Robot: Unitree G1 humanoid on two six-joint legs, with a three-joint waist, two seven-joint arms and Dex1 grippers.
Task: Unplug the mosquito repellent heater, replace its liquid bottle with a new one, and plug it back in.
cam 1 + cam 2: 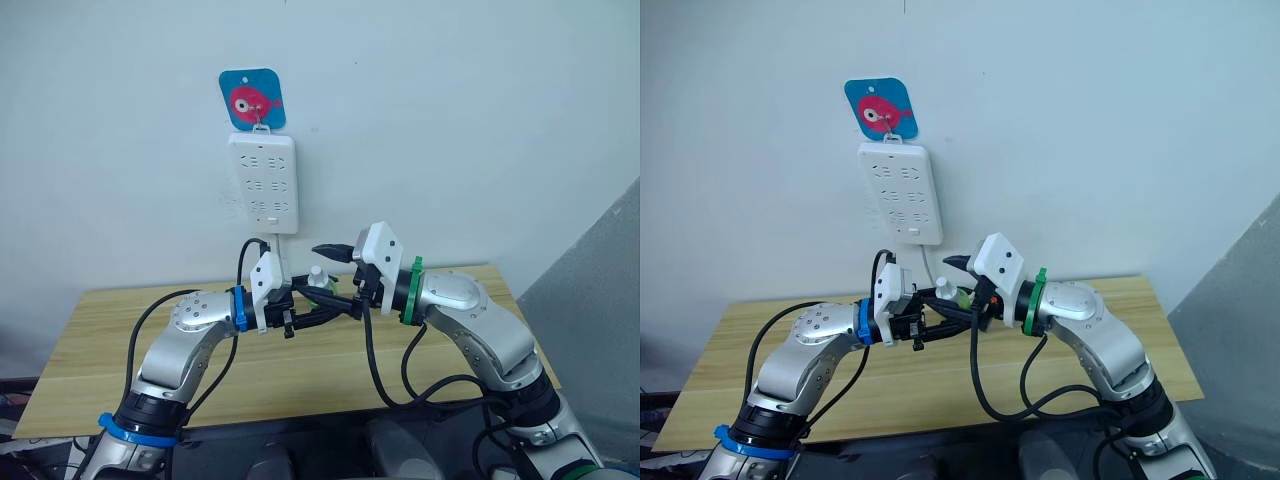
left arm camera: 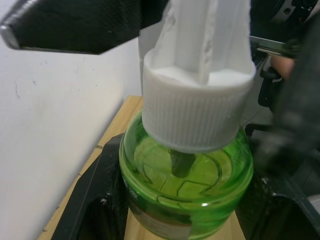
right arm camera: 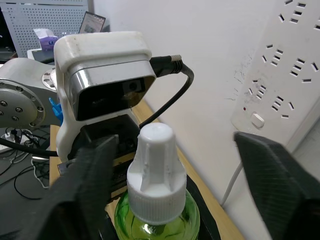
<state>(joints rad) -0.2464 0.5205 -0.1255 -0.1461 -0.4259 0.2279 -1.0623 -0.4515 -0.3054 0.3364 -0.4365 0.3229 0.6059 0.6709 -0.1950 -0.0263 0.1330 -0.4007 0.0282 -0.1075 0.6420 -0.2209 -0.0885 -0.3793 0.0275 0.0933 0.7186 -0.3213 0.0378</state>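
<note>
**Green refill bottle held by the left gripper above the table**

The liquid bottle (image 2: 186, 185) is a squat, rounded vessel of clear green plastic with liquid inside and a dark wick stem showing through its shoulder. A white ribbed screw collar sits on its neck, and a white tapered cap (image 3: 156, 152) with faceted sides and a domed top rises from that. The left gripper (image 1: 305, 308) is clamped on the bottle's body: its black fingers (image 2: 95, 200) press against the green sides. It holds the bottle upright in the air above the pale wooden table (image 1: 110, 330), in front of the wall.

The right gripper (image 3: 172, 170) faces the left one from the opposite side, with its fingers spread wide apart. One matte black, wedge-shaped finger (image 3: 85, 185) stands on one side of the white cap and the other (image 3: 275, 175) well off to the other side; neither touches the cap or the bottle.

On the white wall behind hangs a long white power strip (image 1: 263, 182), smooth plastic with rounded corners, rows of slotted sockets and a small button near its lower end. It hangs from a blue square hook plate (image 1: 252, 99) bearing a pink fish figure, and a white cord drops from its bottom end. I cannot make out the mosquito repellent heater in these views.
</note>
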